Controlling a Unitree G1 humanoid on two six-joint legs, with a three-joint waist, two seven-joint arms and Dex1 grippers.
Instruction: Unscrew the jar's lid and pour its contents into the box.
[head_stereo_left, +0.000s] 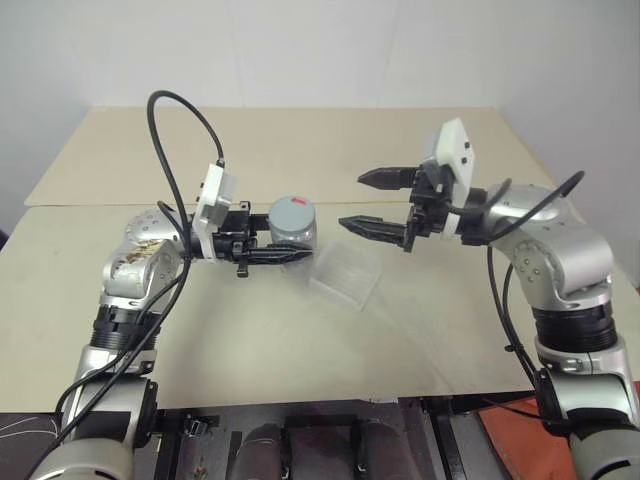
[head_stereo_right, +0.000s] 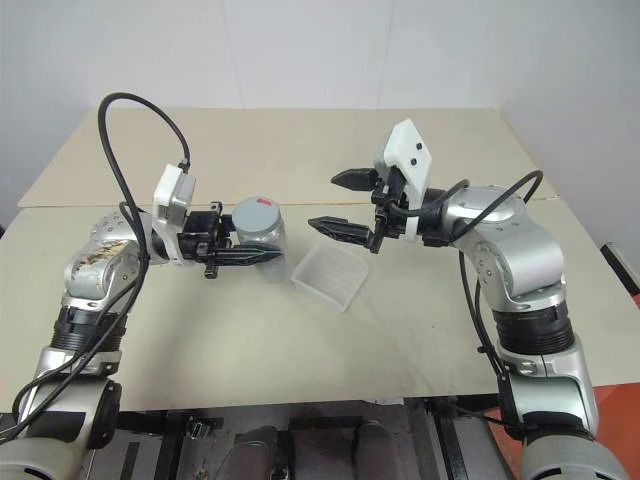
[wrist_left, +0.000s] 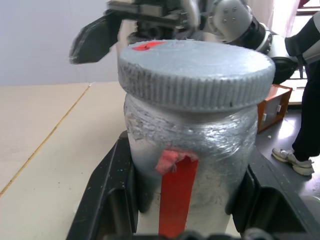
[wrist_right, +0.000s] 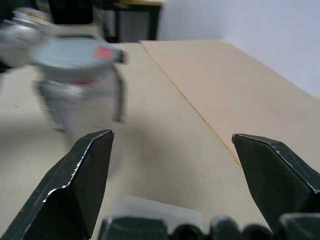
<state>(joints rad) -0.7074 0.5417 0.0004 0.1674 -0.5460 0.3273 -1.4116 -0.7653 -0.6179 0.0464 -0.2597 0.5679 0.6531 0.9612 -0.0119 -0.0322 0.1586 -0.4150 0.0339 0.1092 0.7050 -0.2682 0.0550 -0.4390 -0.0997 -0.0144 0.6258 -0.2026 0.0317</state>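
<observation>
My left gripper (head_stereo_left: 262, 247) is closed on the jar (head_stereo_left: 293, 236), fingers clamped on either side of its body below the lid (head_stereo_left: 292, 211). The jar stands upright, its long axis vertical, raised a little above the table (head_stereo_left: 430, 330). The lid is seated on it, red mark facing up.

My right gripper (head_stereo_left: 366, 201) is spread wide and holds nothing. It points level toward the jar from the jar's right, apart from it, with an open gap between its fingertips and the lid. It is the free hand and, in my judgement, the one to take the lid; the lid lies straight along its pointing line, slightly lower than its upper finger.

The box (head_stereo_left: 346, 273) lies on the table just right of and below the jar, near its base, beneath the gap between my grippers.

Room to move: nothing lies between the right gripper and the lid. The table's far edge and side edges are well away from the jar.
</observation>
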